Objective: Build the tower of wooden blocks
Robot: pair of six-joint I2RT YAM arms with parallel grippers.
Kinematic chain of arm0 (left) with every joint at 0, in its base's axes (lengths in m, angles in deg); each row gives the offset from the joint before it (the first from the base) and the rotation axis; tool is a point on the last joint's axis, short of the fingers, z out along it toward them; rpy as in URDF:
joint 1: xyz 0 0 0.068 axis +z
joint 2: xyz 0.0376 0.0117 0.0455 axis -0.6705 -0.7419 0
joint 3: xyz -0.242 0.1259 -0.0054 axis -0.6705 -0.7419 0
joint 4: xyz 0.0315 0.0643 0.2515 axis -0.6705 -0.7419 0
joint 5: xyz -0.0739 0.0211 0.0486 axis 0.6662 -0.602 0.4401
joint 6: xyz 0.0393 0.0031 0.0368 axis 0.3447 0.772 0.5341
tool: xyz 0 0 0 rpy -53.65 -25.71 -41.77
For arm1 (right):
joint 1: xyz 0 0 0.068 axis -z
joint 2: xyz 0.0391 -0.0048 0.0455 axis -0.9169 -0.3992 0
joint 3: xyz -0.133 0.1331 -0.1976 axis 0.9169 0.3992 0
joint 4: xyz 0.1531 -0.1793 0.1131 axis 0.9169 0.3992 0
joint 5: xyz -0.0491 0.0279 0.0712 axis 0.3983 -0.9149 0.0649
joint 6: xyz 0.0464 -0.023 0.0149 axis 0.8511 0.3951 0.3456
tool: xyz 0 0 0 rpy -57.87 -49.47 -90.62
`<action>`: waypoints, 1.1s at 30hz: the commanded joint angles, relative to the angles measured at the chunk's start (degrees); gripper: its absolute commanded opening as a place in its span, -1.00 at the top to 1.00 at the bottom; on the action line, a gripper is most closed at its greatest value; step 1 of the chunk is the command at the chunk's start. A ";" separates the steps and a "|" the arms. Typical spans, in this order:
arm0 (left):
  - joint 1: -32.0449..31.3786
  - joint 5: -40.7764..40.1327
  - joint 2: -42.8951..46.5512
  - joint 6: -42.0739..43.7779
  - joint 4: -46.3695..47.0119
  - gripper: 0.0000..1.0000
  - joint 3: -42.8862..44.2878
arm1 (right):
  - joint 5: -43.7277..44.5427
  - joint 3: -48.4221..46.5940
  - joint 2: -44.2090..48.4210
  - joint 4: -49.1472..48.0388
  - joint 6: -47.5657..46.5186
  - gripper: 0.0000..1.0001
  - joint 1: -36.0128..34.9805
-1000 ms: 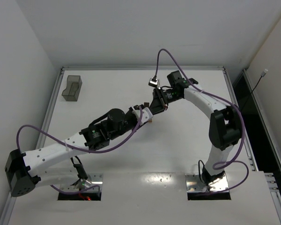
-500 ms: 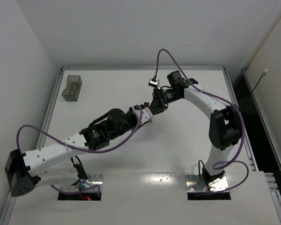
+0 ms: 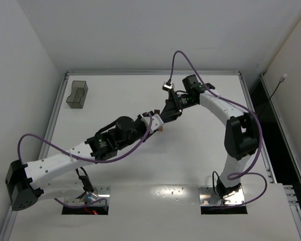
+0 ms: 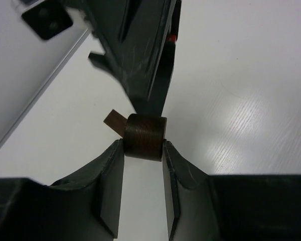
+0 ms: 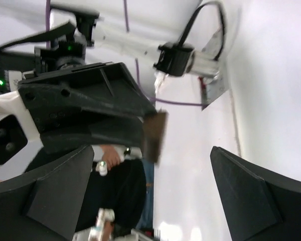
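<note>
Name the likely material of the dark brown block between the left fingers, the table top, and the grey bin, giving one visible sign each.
The dark brown block: probably wood, stained and matt; fine grain lines show on its face. The table top: white, smooth, slightly glossy, perhaps laminate; faint streaks catch light. The grey bin: likely plastic; translucent, smoky.

Counted: two arms, left arm [image 3: 55, 168], right arm [image 3: 218, 108]; one grey bin [image 3: 77, 94]; right of bin, one dark brown block [image 4: 144, 136], one thin dark piece [image 4: 113, 120].
</note>
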 commanded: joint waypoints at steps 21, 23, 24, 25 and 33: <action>4.43 -22.58 -25.40 -44.78 -28.22 1.00 29.16 | 47.69 -3.84 4.52 0.80 -5.64 -1.00 23.79; 5.58 -22.58 -27.60 -46.71 -28.22 1.00 31.62 | 47.16 -2.53 5.05 -0.78 -4.33 -1.00 23.79; 6.36 -21.79 -29.78 -46.72 -28.75 1.00 32.41 | 47.16 -2.51 5.75 -1.40 -3.80 -1.00 23.79; 7.07 -21.78 -30.85 -47.68 -29.27 1.00 34.16 | 47.16 -1.73 5.76 -1.92 -3.27 -1.00 24.31; 8.13 -22.49 -37.36 -49.36 -29.98 1.00 38.05 | 47.16 -1.72 6.29 -2.46 -3.27 -1.00 25.46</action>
